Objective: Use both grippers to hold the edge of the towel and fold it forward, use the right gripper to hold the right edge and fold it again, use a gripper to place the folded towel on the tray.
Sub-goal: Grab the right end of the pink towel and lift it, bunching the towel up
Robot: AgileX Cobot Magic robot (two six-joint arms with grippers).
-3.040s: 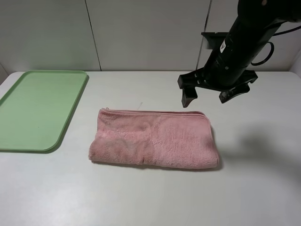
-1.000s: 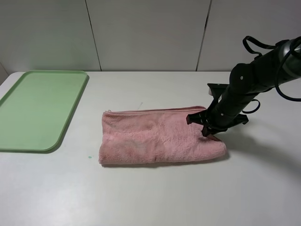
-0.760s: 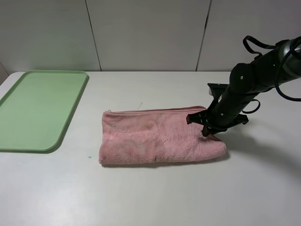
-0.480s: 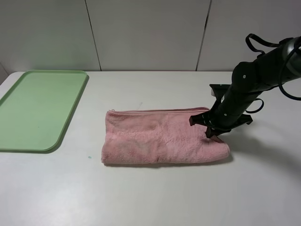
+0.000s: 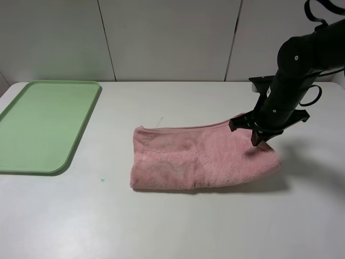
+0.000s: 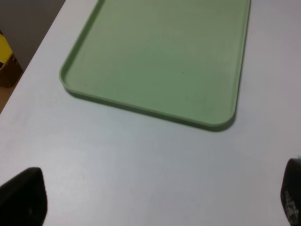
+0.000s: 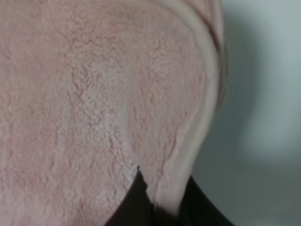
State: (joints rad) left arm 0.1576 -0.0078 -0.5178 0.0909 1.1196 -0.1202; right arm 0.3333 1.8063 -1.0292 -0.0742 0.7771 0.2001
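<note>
The pink towel (image 5: 199, 159), folded once into a long strip, lies on the white table right of the middle. Its right end is raised off the table. My right gripper (image 5: 255, 135) is shut on that right edge and holds it up. In the right wrist view the towel (image 7: 94, 94) fills the left and middle of the picture, with the hem pinched at the black fingertips (image 7: 141, 202). The light-green tray (image 5: 43, 124) lies at the far left, apart from the towel. My left gripper (image 6: 155, 195) is open above the table near the tray (image 6: 164, 56). The left arm is out of the exterior high view.
The white table (image 5: 172, 226) ends at a grey panelled wall (image 5: 161, 38) behind. A small green speck (image 5: 101, 179) lies on the table left of the towel. In the left wrist view the table's edge and a yellow thing (image 6: 5, 49) beyond it show.
My right gripper closed on the towel's right end, then rose and moved right. The towel slid right with it, and its right end lifted off the table.
</note>
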